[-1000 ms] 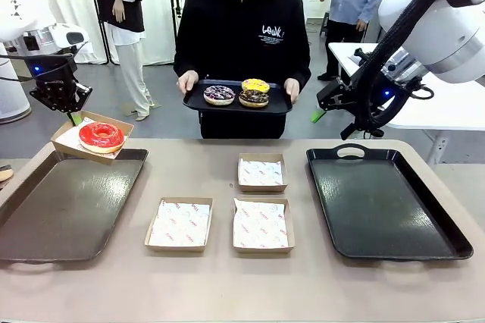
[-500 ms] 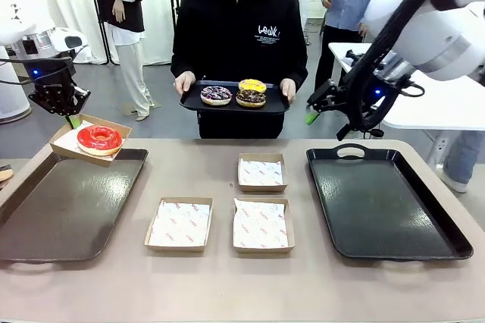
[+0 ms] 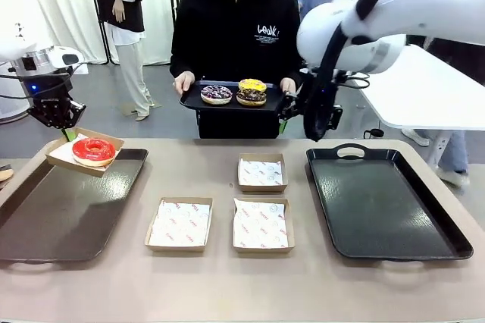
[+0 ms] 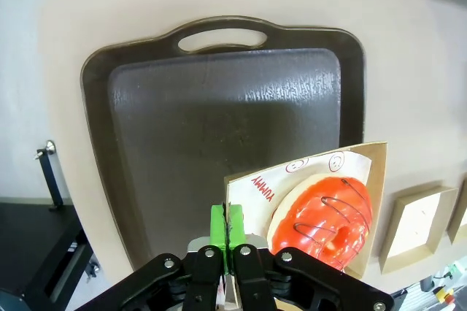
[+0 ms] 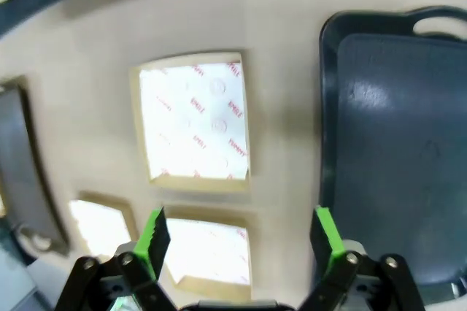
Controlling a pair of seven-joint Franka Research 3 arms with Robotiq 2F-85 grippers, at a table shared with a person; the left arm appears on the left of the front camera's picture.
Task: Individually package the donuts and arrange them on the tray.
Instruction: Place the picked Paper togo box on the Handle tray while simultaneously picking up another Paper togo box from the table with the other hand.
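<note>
Donuts: one of four boxed, by the look. Red donut (image 3: 94,149) sat in a lined box (image 3: 68,164). Left tool (image 3: 67,130) was pressed together on the box's back edge, holding it tilted just above the far corner of the left tray (image 3: 45,224), not yet set down. In the left wrist view the donut (image 4: 325,223) lay just beyond the left tool (image 4: 226,227) & off to one side. It pinched cardboard + liner only, not the donut.

Other three, purple-sprinkled donut (image 3: 216,94), yellow donut (image 3: 252,85) & choc donut (image 3: 251,98), were unpackaged on the small tray (image 3: 227,105) the person held at the far side of the table (image 3: 227,285).

Far box (image 3: 262,173), near-left box (image 3: 179,224) & near-right box (image 3: 262,224) sat mid-table w/ liners, no donuts. Right tray (image 3: 394,209) carried nothing.

Right tool (image 3: 286,117) was spread wide, gripping nothing, near the right end of the small tray.

Left to do, I'd judge: set the red one down, then box & place three more.
</note>
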